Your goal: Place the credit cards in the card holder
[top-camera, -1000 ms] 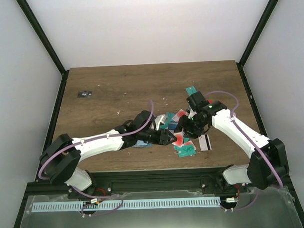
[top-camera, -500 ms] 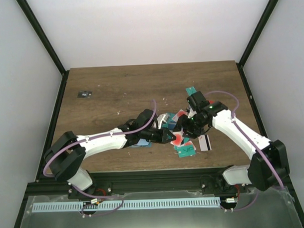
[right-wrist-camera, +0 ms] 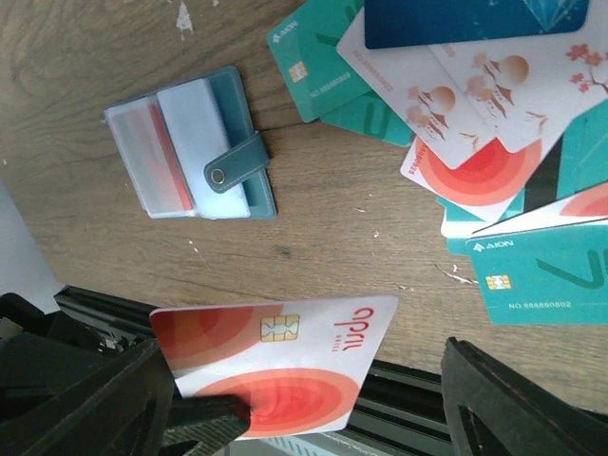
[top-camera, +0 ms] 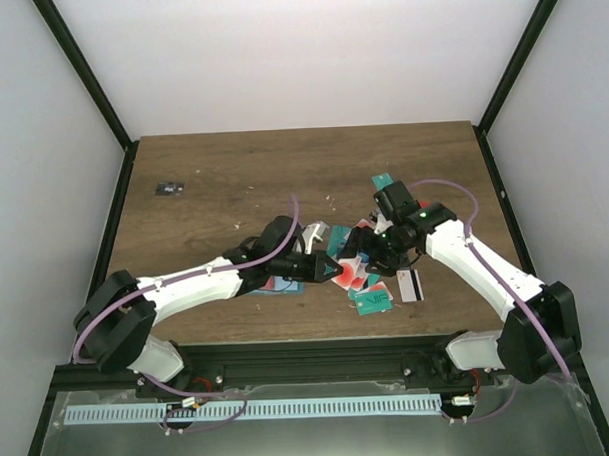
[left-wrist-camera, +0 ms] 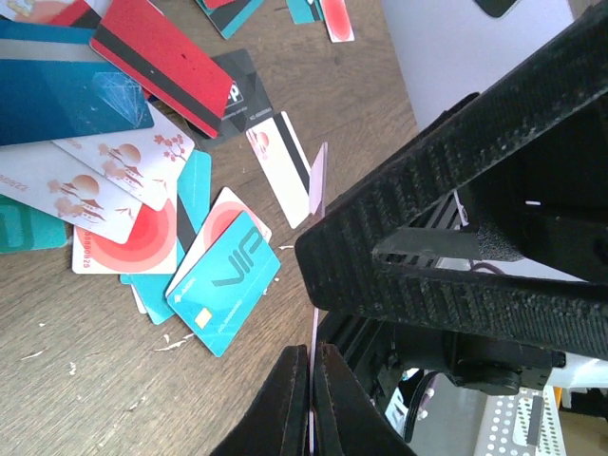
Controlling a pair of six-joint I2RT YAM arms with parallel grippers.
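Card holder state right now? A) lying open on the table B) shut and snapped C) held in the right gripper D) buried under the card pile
B: the card holder lies shut on the table, its strap snapped across the front, apart from the spread of credit cards.

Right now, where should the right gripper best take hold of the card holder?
Probably the card holder's teal edge beside the snap strap, coming from above. It lies flat and shut on the table, so only that edge, with bare wood beside it, offers a pinch.
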